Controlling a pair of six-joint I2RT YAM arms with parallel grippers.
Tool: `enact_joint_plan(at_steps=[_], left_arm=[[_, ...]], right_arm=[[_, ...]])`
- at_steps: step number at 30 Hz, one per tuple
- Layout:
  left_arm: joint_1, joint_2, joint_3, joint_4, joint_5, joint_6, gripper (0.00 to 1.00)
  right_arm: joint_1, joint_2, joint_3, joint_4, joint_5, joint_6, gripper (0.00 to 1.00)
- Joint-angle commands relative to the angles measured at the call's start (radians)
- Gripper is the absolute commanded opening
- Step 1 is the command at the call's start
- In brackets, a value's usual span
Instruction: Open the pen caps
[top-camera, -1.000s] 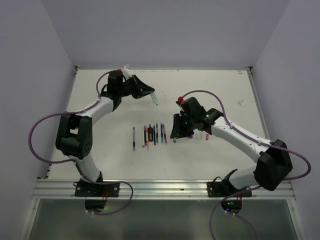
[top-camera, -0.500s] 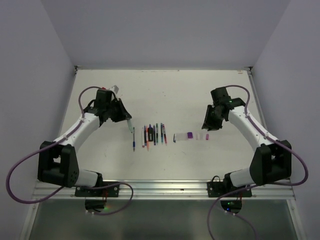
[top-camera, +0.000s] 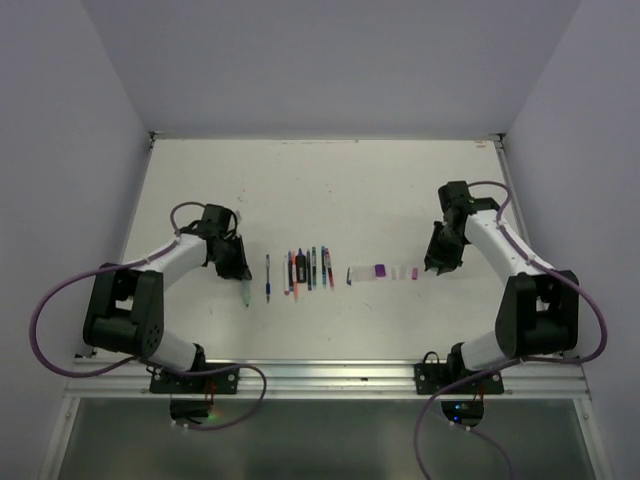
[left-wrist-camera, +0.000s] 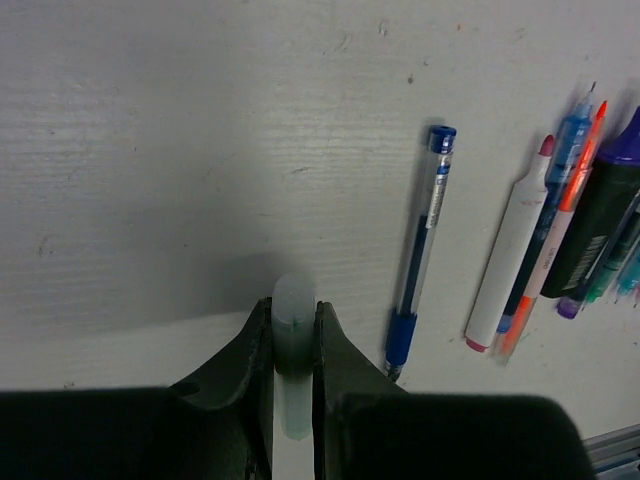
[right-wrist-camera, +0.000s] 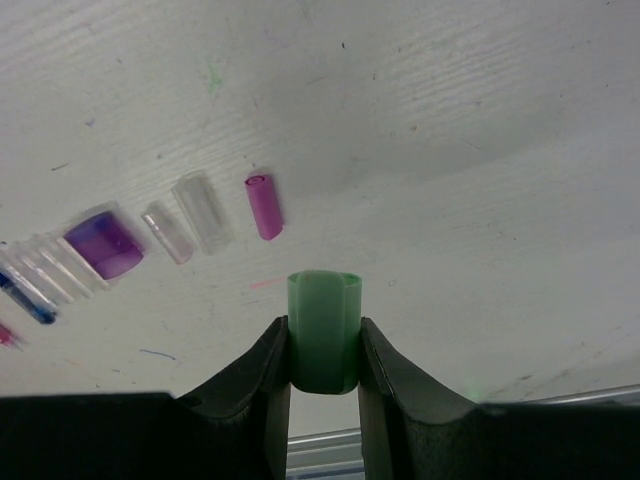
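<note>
My left gripper (left-wrist-camera: 293, 335) is shut on a pale green pen (left-wrist-camera: 293, 310), its end poking out past the fingertips just above the table. In the top view this pen (top-camera: 246, 294) hangs left of the row of pens (top-camera: 305, 268), below the left gripper (top-camera: 236, 268). A blue pen (left-wrist-camera: 420, 245) lies just to its right. My right gripper (right-wrist-camera: 323, 345) is shut on a green pen cap (right-wrist-camera: 323, 328), low over the table. Loose pen caps lie beyond it: magenta (right-wrist-camera: 264, 206), clear (right-wrist-camera: 203, 212) and purple (right-wrist-camera: 104, 243). The right gripper (top-camera: 440, 260) sits right of the cap row (top-camera: 380, 272).
A white marker with a pink tip (left-wrist-camera: 510, 260) and several more pens lie side by side right of the blue pen. The white table (top-camera: 350, 190) is walled on three sides. A metal rail (top-camera: 330, 375) runs along its near edge.
The left arm swung from the far back down to just left of the pen row, carrying the pen. The right arm drew away from the middle to the right of the cap row.
</note>
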Motion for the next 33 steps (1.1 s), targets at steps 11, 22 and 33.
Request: enact_joint_plan(at_steps=[11, 22, 33], left_arm=[[0.007, 0.066, -0.024, 0.093, 0.073, 0.027, 0.03], [0.007, 0.057, -0.044, 0.108, 0.070, 0.001, 0.37], [0.007, -0.009, -0.038, 0.085, 0.033, -0.013, 0.51]], right_arm=[[-0.002, 0.154, -0.110, 0.246, 0.028, -0.054, 0.00], [-0.002, 0.251, -0.096, 0.283, 0.033, -0.074, 0.23], [-0.002, 0.220, -0.076, 0.267, 0.024, -0.082, 0.46]])
